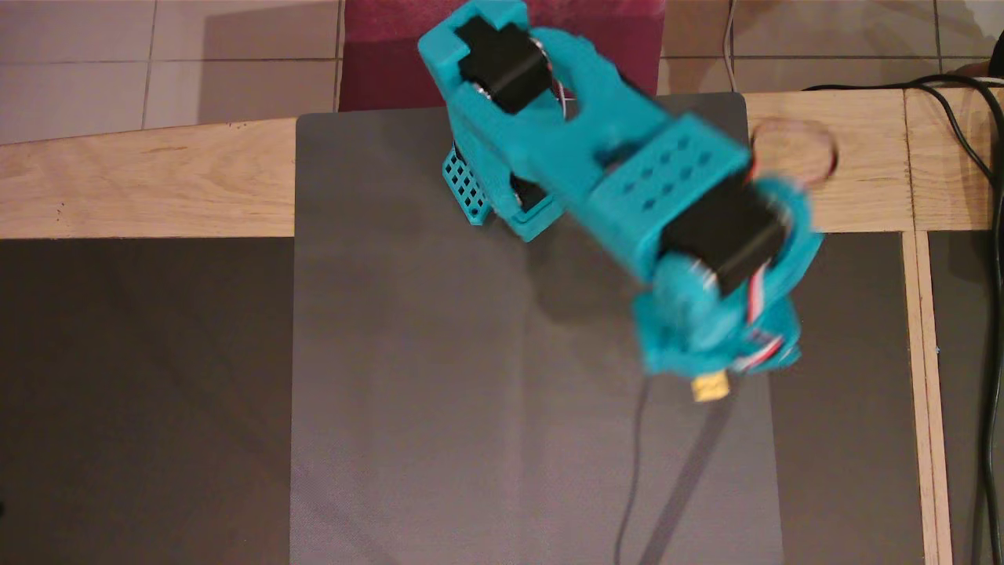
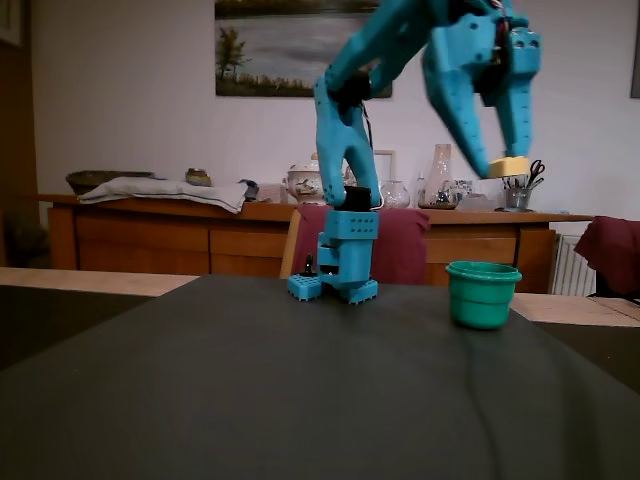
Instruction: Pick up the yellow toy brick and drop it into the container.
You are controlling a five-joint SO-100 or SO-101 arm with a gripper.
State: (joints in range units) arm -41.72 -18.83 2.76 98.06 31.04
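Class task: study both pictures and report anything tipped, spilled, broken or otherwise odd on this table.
Nothing stands out. The green cup stands upright on the dark mat, and the gripper holds the yellow brick in the air above it. The overhead view blurs the arm and hides the cup.

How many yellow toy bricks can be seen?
1. The small pale-yellow plastic brick is gripped at the tips of the raised teal hand, above the round green plastic cup.

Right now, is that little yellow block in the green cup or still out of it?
Out. The yellow brick hangs pinched in the gripper, high above the green cup on the table.
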